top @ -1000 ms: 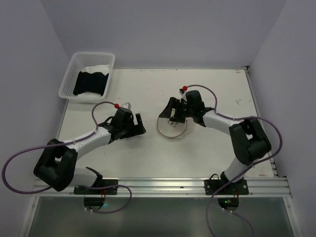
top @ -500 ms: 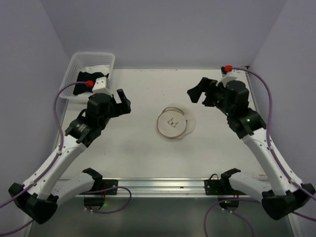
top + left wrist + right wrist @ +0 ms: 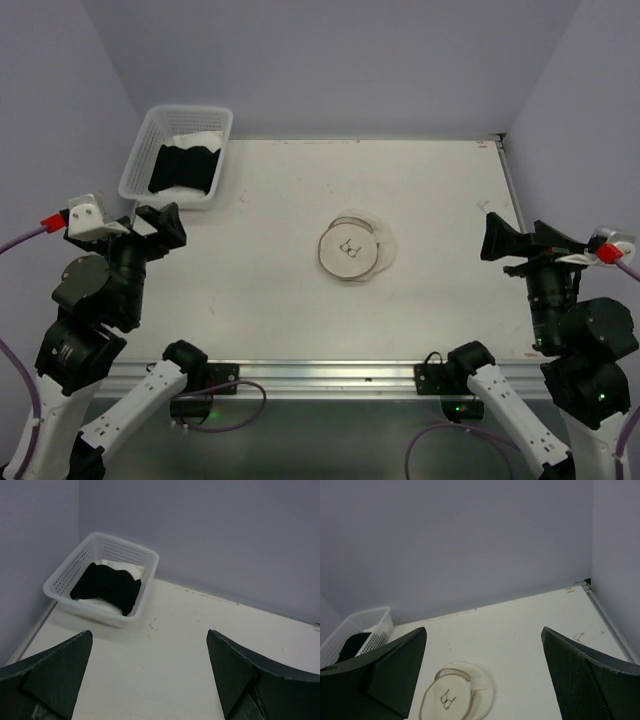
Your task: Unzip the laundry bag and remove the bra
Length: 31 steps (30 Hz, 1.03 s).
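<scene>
Left gripper (image 3: 158, 222), right gripper (image 3: 520, 240): jaws wide.

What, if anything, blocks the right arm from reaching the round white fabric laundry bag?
Nothing visible, so it can probably reach. The laundry bag lies alone mid-table. The right gripper, open, faces it from the side with bare tabletop between, and the left gripper is far off.

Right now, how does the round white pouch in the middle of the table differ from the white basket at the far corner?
The laundry bag is round and lies flat like soft fabric; the basket is rectangular, a stiff lattice with upright walls. The laundry bag sits mid-table with a small black icon on top; the basket sits at the far left corner, holding a black garment over white cloth. Both are white.
</scene>
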Available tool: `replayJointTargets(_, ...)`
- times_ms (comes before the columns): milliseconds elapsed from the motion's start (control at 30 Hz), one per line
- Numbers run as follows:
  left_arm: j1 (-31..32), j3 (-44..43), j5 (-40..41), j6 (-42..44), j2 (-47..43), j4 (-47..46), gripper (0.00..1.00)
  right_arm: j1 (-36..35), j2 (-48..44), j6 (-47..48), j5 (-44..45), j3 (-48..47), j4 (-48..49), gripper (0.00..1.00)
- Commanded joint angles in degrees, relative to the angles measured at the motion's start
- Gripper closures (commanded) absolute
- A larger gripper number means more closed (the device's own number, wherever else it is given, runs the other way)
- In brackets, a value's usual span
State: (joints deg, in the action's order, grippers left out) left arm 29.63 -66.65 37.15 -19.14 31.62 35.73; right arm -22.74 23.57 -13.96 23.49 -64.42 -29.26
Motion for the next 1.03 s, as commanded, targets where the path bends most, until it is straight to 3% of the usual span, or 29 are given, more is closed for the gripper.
replayJointTargets(0, -0.36, 2.05, 3.46, 2.88, -3.22, 3.65, 0.00, 0.07, -2.03, 2.79, 3.75, 3.42, -0.36, 0.01)
replayJointTargets(467, -0.36, 12.69, 8.03, -1.34, -18.69, 3.65, 0.00, 0.15, -5.29, 1.82, 4.73, 8.61, 3.41, 0.01)
replayJointTargets(1000, -0.18, 14.00, 10.31, -4.42, -19.40, 5.41, 0.00, 0.07, -3.89, 2.52, 1.83, 10.55, 9.39, 0.01)
